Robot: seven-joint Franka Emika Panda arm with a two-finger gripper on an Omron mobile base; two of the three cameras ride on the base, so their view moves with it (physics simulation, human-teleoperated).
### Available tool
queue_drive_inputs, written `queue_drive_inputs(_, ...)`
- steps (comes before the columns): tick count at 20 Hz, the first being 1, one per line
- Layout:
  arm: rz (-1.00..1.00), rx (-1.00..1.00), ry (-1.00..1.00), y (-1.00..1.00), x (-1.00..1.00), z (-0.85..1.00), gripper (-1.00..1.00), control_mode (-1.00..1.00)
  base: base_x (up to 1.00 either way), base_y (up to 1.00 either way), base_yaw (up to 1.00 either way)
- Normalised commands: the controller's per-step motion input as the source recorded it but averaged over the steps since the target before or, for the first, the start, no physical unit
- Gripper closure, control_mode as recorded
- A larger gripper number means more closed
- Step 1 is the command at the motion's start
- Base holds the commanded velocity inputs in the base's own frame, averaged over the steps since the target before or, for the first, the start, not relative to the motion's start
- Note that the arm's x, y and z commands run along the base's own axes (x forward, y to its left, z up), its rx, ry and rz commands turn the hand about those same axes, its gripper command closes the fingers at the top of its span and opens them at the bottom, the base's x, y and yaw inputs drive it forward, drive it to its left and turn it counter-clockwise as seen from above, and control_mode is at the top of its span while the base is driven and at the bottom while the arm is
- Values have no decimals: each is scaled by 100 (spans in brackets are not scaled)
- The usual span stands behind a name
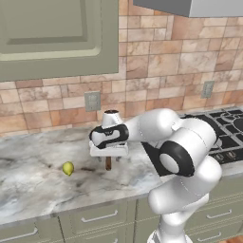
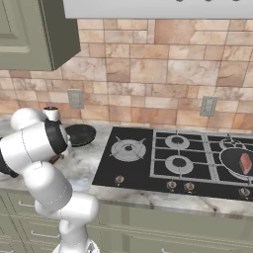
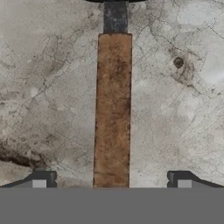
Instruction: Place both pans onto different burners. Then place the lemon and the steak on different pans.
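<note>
In the hand view my open gripper (image 3: 111, 181) hangs over the brown wooden handle (image 3: 113, 109) of one pan, a fingertip (image 3: 41, 180) on each side and apart from it. That black pan (image 2: 80, 134) rests on the marble counter left of the cooktop. In the left base view the gripper (image 1: 108, 155) points down at the handle (image 1: 108, 164). The lemon (image 1: 68, 168) lies on the counter to its left. The second pan (image 2: 230, 159) sits on the front right burner with the steak (image 2: 245, 162) in it. Other burners (image 2: 128, 148) stand bare.
A pale cylinder with a dark top (image 2: 51, 113) is part of my arm's wrist. Brass knobs (image 2: 171, 185) line the cooktop's front edge. Wall cabinets (image 1: 57, 38) hang above the counter, and a hood (image 2: 163, 7) hangs over the cooktop.
</note>
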Motion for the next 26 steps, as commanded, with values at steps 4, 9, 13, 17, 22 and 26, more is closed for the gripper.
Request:
queue_drive_inputs(4, -4, 0, 0, 0, 0, -14, -100, -100, 0, 0, 0)
queue_drive_inputs(9, -4, 0, 0, 0, 1, -15, -100, -100, 0, 0, 0)
queue_drive_inputs(13, -2, -1, 0, 0, 0, -16, -100, -100, 0, 0, 0)
queue_drive_inputs(17, 0, 0, 0, 0, 0, -13, -100, -100, 0, 0, 0)
queue_drive_inputs(22, 0, 0, 0, 0, 0, -4, 100, -100, 0, 0, 0)
queue_drive_inputs(26, 0, 0, 0, 0, 0, 0, 100, -100, 0, 0, 0)
